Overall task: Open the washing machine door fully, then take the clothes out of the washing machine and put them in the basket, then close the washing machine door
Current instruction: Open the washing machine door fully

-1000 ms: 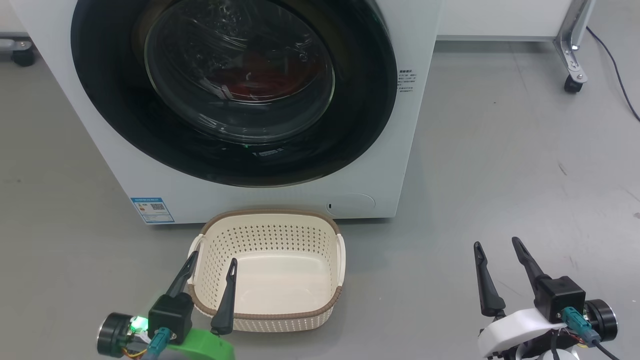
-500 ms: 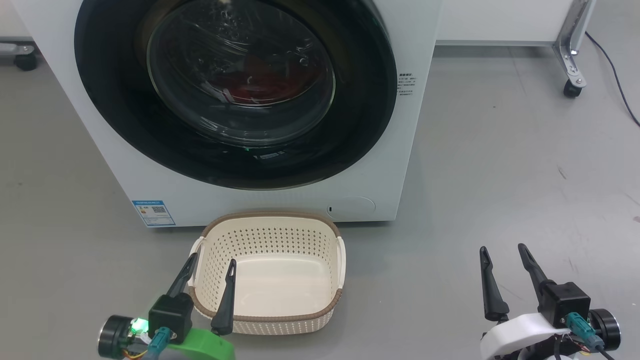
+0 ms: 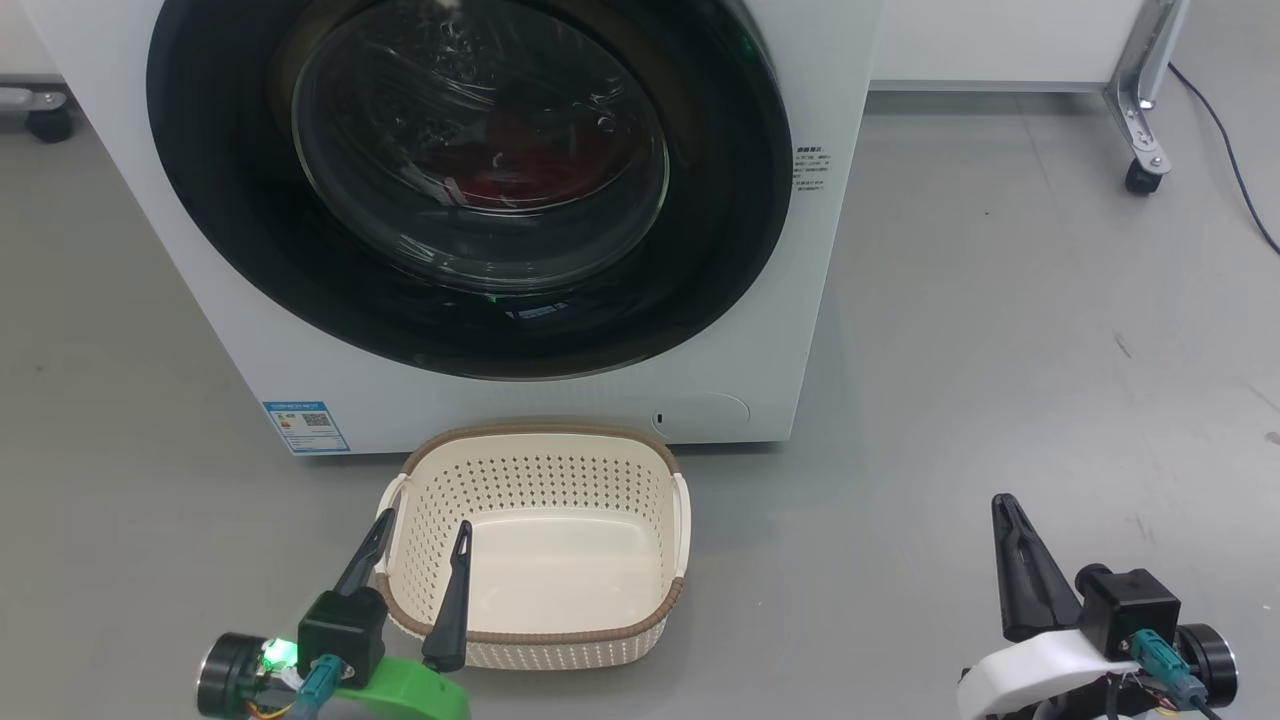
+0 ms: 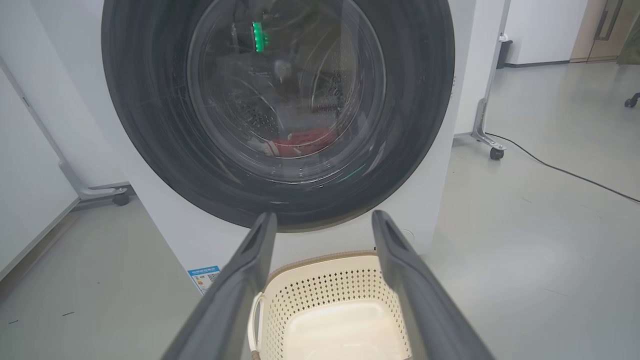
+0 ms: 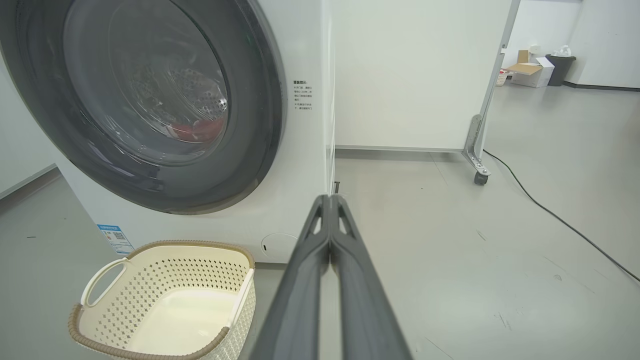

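Observation:
The white washing machine (image 3: 780, 330) stands ahead with its black-rimmed round door (image 3: 230, 230) shut against the front. Behind the door's glass, red clothes (image 3: 530, 160) lie in the drum; they also show as red clothes (image 4: 305, 142) in the left wrist view. The cream basket (image 3: 540, 445) sits on the floor before the machine, nothing in it. My left gripper (image 3: 420, 520) is open at the basket's near left corner, one finger over the rim. My right gripper (image 3: 1003, 503) is shut on nothing, low over the floor to the right, its fingers (image 5: 327, 220) pressed together.
A white panel on a wheeled metal leg (image 3: 1140, 130) stands behind and right of the machine, with a black cable (image 5: 560, 220) trailing over the grey floor. Another caster (image 3: 45, 115) shows at the far left. A blue sticker (image 3: 305, 425) marks the machine's lower left.
My right gripper has gone from open to shut and sunk a little lower in the head view. The left gripper, basket and door are unmoved.

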Tool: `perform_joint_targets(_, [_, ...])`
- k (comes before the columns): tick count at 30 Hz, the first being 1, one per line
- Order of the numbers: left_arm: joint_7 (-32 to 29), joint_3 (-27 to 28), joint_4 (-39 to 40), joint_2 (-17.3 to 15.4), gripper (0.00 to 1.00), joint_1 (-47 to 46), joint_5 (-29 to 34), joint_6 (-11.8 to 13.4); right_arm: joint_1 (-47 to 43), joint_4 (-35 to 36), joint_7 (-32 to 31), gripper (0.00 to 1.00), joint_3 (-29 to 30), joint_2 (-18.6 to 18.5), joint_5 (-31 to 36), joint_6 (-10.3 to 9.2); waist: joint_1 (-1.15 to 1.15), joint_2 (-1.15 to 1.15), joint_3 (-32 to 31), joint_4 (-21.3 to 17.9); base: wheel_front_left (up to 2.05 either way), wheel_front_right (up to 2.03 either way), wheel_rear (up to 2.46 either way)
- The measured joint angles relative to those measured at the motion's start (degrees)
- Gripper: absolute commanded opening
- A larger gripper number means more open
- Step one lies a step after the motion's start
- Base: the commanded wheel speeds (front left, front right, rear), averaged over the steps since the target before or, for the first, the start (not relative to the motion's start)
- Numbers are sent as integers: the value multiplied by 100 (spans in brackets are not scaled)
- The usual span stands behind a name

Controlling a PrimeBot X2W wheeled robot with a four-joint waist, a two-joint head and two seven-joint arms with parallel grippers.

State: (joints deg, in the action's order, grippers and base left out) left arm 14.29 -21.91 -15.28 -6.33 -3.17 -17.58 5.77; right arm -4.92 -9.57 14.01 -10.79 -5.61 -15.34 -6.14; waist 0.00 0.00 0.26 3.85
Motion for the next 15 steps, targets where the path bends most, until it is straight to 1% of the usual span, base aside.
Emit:
perform_joint_targets(3, [0, 3, 0, 8, 100, 0, 0, 0, -1, 0, 0, 0, 1, 8, -7, 4, 0, 0, 6, -2, 0, 0, 0])
perform_joint_targets(6, [0, 4, 2, 16, 100, 0, 0, 0, -1, -1, 0, 0, 18, 19, -32, 59, 0, 0, 20, 0, 0, 0, 0])
perform_joint_targets(11, [0, 2, 55, 25, 100, -3, 1, -1, 0, 1, 0, 0, 110, 69, -308, 154, 0, 0, 64, 8, 0, 0, 0])
perform_joint_targets(13, [0, 3, 86, 26, 100, -5, 1, -2, 2, 9, 0, 0, 132, 89, -359, 163, 0, 0, 85, 10, 0, 0, 0])
perform_joint_targets(15, [10, 5, 127, 31, 100, -12, 3, -2, 14, 21, 0, 0, 152, 122, -449, 220, 0, 0, 134, 11, 0, 0, 0])
